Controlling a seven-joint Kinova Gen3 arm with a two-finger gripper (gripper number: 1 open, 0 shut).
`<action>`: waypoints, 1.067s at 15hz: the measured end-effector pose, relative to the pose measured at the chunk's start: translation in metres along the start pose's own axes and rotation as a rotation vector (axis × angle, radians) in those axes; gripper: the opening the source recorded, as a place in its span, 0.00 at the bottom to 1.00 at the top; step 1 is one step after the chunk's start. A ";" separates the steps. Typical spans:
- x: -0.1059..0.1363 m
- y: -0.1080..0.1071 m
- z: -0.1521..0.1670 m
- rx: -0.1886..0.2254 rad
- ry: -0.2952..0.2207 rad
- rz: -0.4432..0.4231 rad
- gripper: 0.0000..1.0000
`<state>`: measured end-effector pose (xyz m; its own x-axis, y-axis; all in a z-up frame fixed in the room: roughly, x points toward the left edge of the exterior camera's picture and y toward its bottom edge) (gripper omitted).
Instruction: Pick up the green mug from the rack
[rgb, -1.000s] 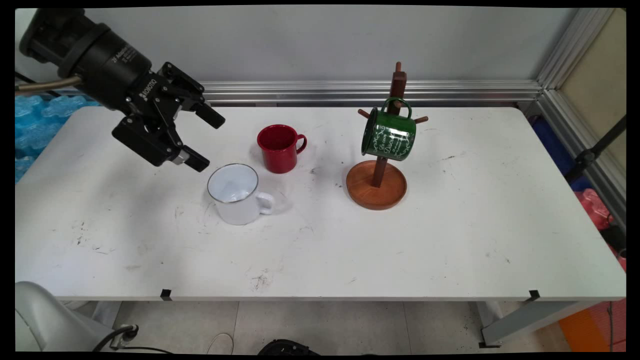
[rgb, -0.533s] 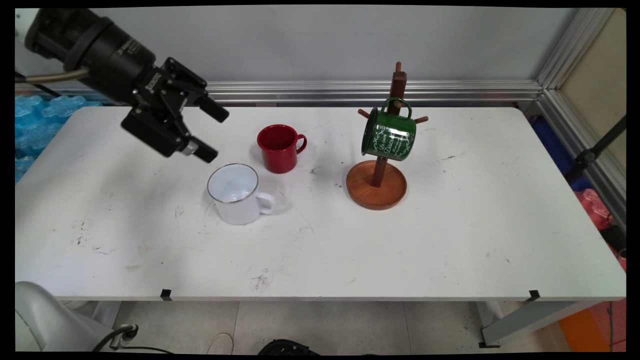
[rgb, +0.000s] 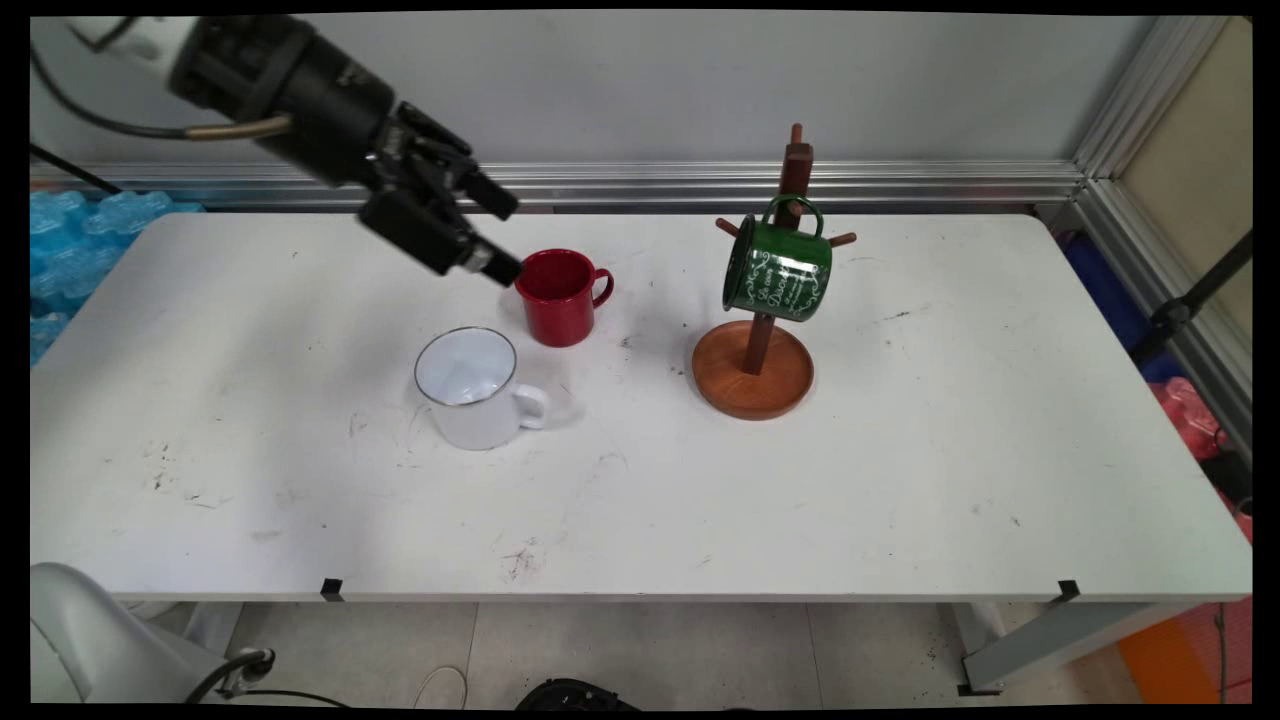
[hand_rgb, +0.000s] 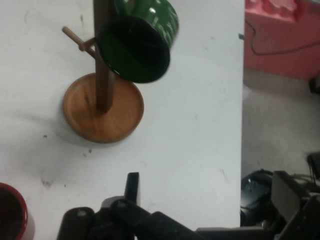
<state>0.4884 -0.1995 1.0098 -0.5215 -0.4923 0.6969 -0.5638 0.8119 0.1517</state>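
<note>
White and scuffed, the counter (rgb: 900, 480) runs across to a grey wall with an aluminium rail along its foot. Three mugs are on show, one of each colour, plus one wooden mug tree.

Furthest left of the mugs, at about 7 o'clock from the red one, stands a white enamel mug (rgb: 472, 389), upright, its handle turned toward 4 o'clock. High at 11 o'clock of it hangs the black pincer (rgb: 505, 238), empty, its two fingers spread apart; the lower fingertip shows just beside the rim of the red mug (rgb: 558, 297), though whether it touches I cannot tell. That red mug is upright, handle toward 3 o'clock, apart from the white one.

Well to the right stands the mug tree (rgb: 756, 362), a round brown base with an upright post and pegs. One green mug (rgb: 779, 270) with white lettering hangs by its handle from a peg, tilted, mouth facing 9 o'clock.
</note>
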 end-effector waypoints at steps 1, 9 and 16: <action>0.006 -0.001 0.011 0.007 0.008 -0.027 1.00; 0.037 0.004 0.069 0.032 0.041 -0.148 1.00; 0.062 0.011 0.123 0.060 0.059 -0.262 1.00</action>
<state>0.3709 -0.2596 0.9684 -0.3150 -0.6626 0.6795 -0.7127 0.6379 0.2917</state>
